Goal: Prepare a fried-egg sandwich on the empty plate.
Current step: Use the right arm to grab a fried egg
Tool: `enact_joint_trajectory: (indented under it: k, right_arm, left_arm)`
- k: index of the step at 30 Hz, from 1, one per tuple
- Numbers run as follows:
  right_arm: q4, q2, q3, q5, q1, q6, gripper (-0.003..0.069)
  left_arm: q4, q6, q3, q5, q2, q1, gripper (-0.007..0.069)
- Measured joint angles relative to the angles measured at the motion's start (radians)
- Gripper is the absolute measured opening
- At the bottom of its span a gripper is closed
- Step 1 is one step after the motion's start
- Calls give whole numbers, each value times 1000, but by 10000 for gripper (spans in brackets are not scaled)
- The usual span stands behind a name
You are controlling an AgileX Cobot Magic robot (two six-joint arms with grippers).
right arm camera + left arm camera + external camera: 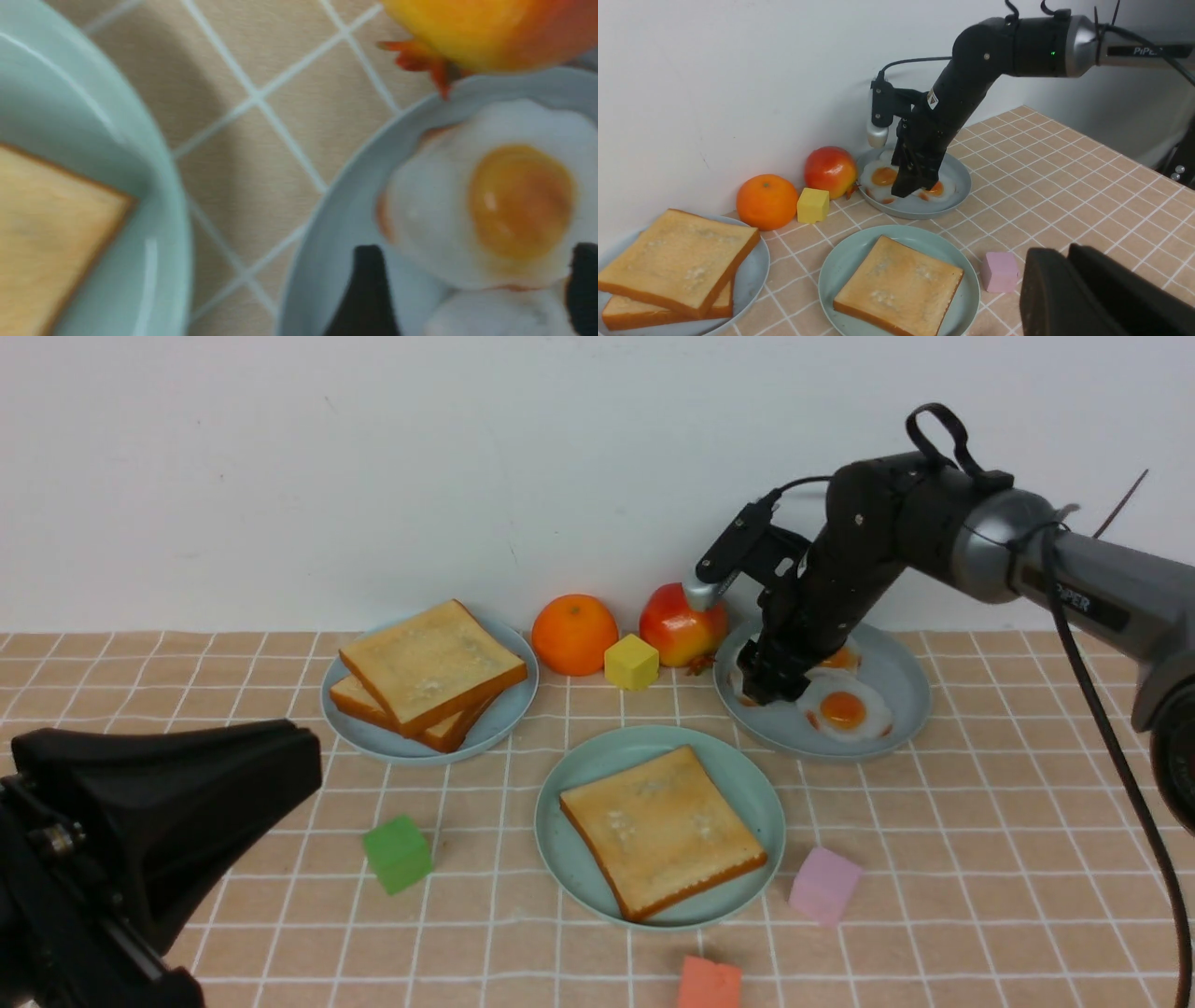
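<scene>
At the far left, the left tool (1048,275) is hovering above the counter (467,933); whether it is open or closed, I cannot tell. Beyond it, a grey-blue plate (383,744) is holding stacked toast slices (434,663), the top one lying askew. A green block (399,855) is resting in front of that plate. Next, an orange (575,635) is sitting near the wall (373,476), with a yellow block (632,663) beside it.

In the middle, the mint-green plate (667,917) is carrying one toast slice (665,831), lying flat and turned at an angle; no egg is showing on it. An orange-red block (709,982) is sitting in front of this plate. Behind, a red-and-yellow pomegranate (681,623) is standing near the second grey-blue plate (910,695), where fried eggs (843,710) are lying. The right tool (474,280) is reaching down over this plate, its fingers standing open around one egg's near part. A pink block (825,886) is resting just beside the mint-green plate's right side.
</scene>
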Motion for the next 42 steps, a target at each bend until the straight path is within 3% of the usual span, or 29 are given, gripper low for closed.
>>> enact_joint_trajectory:
  k: [2, 5, 9, 11, 13, 16, 23, 27, 42]
  right_arm:
    - [-10, 2, 0, -31, 0, -3, 610]
    - [-12, 9, 0, -59, 0, 30, 615]
    - [-12, 21, 0, -78, -1, 206, 597]
    - [-12, 24, 0, -85, -11, 413, 575]
    - [-10, 24, 0, -105, -29, 536, 566]
    - [33, 24, 0, -125, -66, 615, 562]
    - [234, 27, 0, -161, -121, 555, 560]
    - [368, 61, -31, -139, -138, 442, 560]
    - [377, 189, -188, -95, -146, 412, 560]
  left_arm:
    - [0, 0, 0, 0, 0, 0, 66]
    - [4, 0, 0, 0, 0, 0, 68]
    - [7, 0, 0, 4, 0, 0, 68]
    - [7, 0, 0, 15, 0, 0, 69]
    - [7, 0, 0, 20, 0, 0, 71]
    - [7, 0, 0, 19, 0, 0, 71]
    - [7, 0, 0, 19, 0, 0, 71]
    - [7, 0, 0, 19, 0, 0, 71]
    - [7, 0, 0, 20, 0, 0, 78]
